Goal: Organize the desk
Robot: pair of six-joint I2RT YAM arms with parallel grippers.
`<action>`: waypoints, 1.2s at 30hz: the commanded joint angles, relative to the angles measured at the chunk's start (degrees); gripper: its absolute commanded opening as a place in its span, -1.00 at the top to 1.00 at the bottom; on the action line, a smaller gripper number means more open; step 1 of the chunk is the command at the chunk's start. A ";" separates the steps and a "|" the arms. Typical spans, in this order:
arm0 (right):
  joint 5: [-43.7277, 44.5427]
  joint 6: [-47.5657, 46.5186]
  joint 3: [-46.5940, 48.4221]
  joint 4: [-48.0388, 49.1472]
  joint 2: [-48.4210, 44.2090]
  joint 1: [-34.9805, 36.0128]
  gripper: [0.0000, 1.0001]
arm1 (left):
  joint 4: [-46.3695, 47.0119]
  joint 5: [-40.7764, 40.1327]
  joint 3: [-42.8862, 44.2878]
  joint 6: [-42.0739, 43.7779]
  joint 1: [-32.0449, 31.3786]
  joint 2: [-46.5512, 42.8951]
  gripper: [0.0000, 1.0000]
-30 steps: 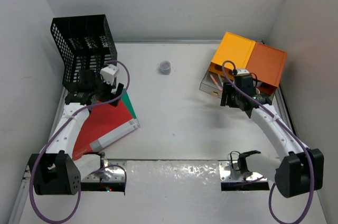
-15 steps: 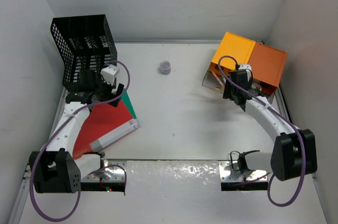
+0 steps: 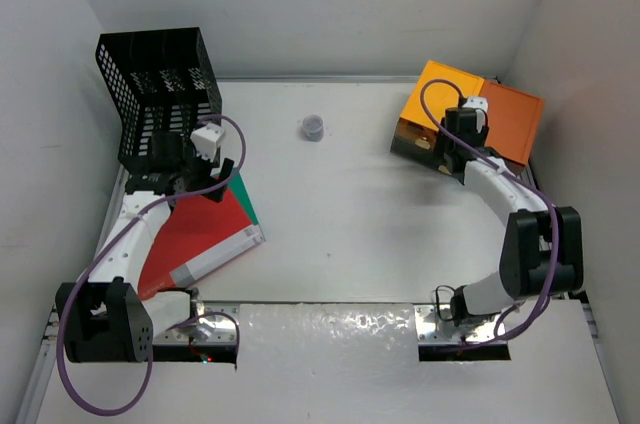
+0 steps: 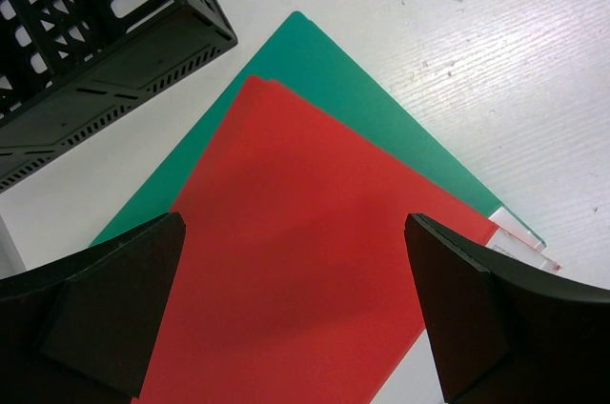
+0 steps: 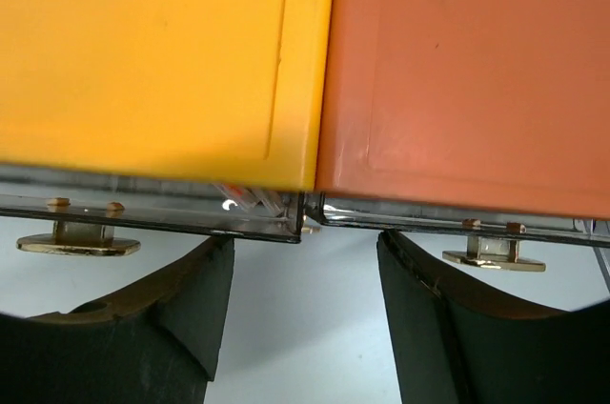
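Observation:
The desk (image 3: 340, 204) is a white tabletop with metal rail edges. A red folder (image 3: 200, 234) lies on a green folder (image 3: 243, 196) at the left. They also show in the left wrist view, red (image 4: 305, 261) on green (image 4: 353, 99). My left gripper (image 3: 190, 176) hovers over them, open and empty (image 4: 295, 318). My right gripper (image 3: 447, 144) is open. Its fingertips (image 5: 205, 256) rest against the clear drawer fronts (image 5: 172, 213) of the yellow-orange box (image 5: 143, 51) and the darker orange box (image 5: 477, 61).
A black mesh rack (image 3: 160, 89) stands at the back left, its corner close to the folders (image 4: 95, 51). A small grey cup (image 3: 313, 128) stands at the back middle. The two drawer boxes (image 3: 470, 109) sit at the back right by the wall.
My right arm has swung up towards the drawer boxes. The clear drawer that stuck out of the yellow-orange box now sits pushed in. The left arm has not moved.

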 commanded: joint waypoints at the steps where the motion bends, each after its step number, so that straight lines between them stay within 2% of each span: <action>1: 1.64 -0.12 2.40 7.99 1.25 -0.80 -0.19 | 1.77 -0.83 1.16 0.32 0.59 -0.04 -0.99; 8: 3.58 1.37 2.23 11.87 2.74 -0.89 -0.17 | 1.94 -1.97 1.34 0.23 0.59 0.84 -0.99; 12: 6.56 1.02 -1.19 16.61 1.60 -0.97 -0.17 | 2.03 -2.32 0.99 0.23 0.59 0.75 -0.99; 17: 7.10 -0.03 -1.12 16.71 2.30 -1.68 -0.17 | 2.03 -2.24 1.43 0.23 0.68 1.01 -0.99; 23: -3.79 2.86 -3.48 14.77 0.90 -1.33 -0.19 | 1.77 -2.06 1.43 0.23 0.59 0.84 -0.99; 27: -2.40 5.41 -13.48 21.16 -2.70 1.57 -0.33 | 2.12 -1.62 1.34 0.41 0.59 1.01 -0.99; 29: -2.22 6.47 -18.66 29.07 -3.58 1.75 -0.43 | 2.12 -1.62 1.60 0.32 0.59 1.19 -0.99; 32: 0.58 7.00 -19.75 32.09 -1.83 1.66 -0.56 | 1.51 -1.45 1.78 0.41 0.68 1.10 -0.99; 36: 4.28 5.86 -19.13 33.83 2.11 1.49 -0.53 | 1.50 -1.09 1.34 0.50 0.59 0.57 -0.99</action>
